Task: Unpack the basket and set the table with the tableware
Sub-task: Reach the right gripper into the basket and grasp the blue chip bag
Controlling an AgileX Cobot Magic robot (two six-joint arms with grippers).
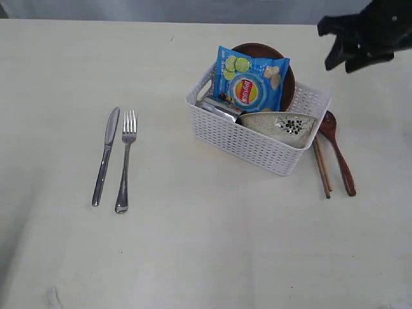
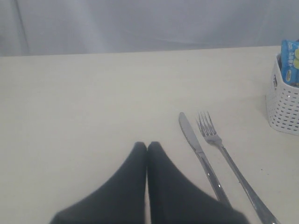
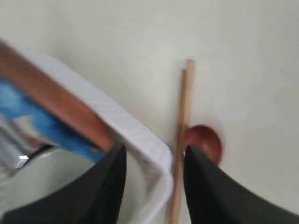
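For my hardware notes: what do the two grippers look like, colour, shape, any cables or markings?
Both are plain matte black. The left gripper has two smooth jaws tapering from wide bases to rounded tips. The right gripper has the same jaws; the exterior view shows it as an angular black block. No cables or markings are visible.

Soft even light, right-wrist blur

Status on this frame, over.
Left gripper shut, empty. Right gripper open, raised near basket. Knife, fork, spoon, chopsticks laid out; bowl, mug, plate in basket. Snack bag half hides plate.
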